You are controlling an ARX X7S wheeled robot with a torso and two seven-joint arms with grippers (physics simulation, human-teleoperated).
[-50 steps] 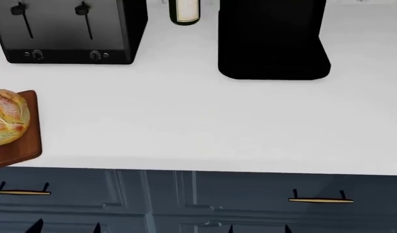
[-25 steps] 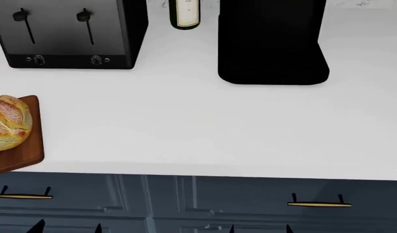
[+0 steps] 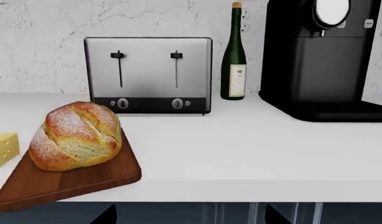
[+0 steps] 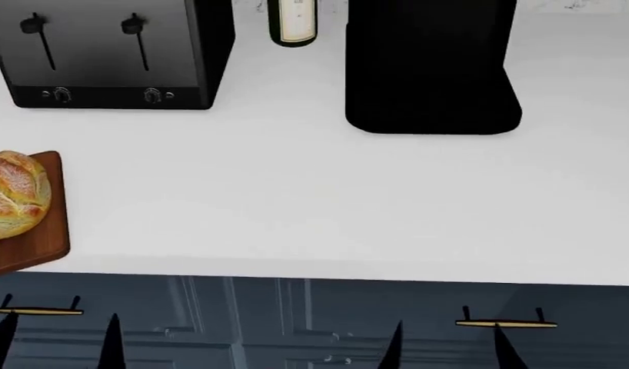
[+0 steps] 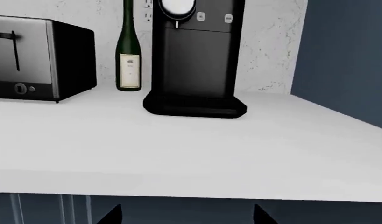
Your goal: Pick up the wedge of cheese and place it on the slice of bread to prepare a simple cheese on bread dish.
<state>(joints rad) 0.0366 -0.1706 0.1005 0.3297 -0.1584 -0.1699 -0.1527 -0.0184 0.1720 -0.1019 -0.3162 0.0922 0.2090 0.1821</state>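
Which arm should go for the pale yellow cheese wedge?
Left. The pale yellow cheese wedge shows only in the left wrist view, beside the round crusty loaf at the counter's left end; the right wrist view shows neither.

I've got open counter (image 4: 294, 207) across the middle and front — toaster (image 4: 104, 50), bottle (image 4: 292, 21) and coffee machine (image 4: 433, 65) block the back; board (image 4: 43, 231) with loaf (image 4: 12, 196) blocks the left edge.

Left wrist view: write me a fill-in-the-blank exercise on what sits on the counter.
1. The bread rests on a wooden ____.
2. The cheese lies on the side of the bread away from the ____ machine.
3. The bottle stands between the coffee machine and the ____.

Missing words: board; coffee; toaster
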